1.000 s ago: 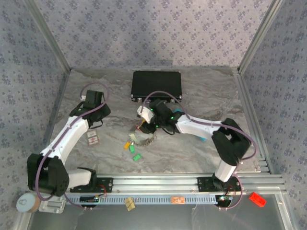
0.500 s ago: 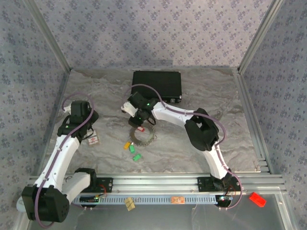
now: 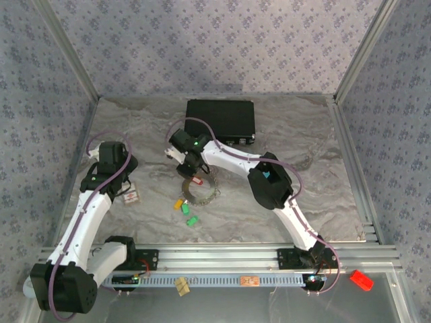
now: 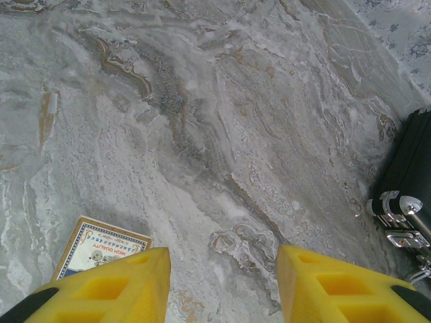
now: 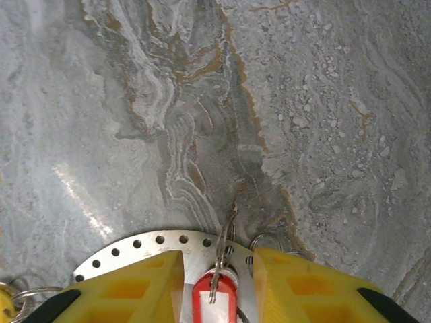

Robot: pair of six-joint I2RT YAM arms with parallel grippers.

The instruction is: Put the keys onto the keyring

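- Right gripper (image 5: 217, 261) — its yellow fingers (image 5: 141, 282) stand apart on either side of the red key (image 5: 214, 301). A sliver of gap shows at each side of the key's head; whether they pinch it lower down cannot be told.
- Red key — blade points away from the wrist and lies across the rim of the keyring (image 5: 128, 250), a perforated silvery arc flat on the marbled table (image 5: 202, 101).
- Left gripper (image 4: 222, 269) — fingers spread and empty over bare table, well apart from the ring. A printed card (image 4: 101, 243) lies just beside one finger, with the black case (image 4: 411, 161) off to the side.
- Other keys — green keys (image 3: 184, 208) and a yellow key (image 3: 178, 202) lie loose near the ring.
- Risk 1 — nothing braces the keyring, so a push from the red key probably slides the ring rather than threading it.
- Risk 2 — a loose or off-centre pinch likely lets the small head twist, and the key misses the ring.
- Risk 3 — a low sweep may scatter the loose keys.
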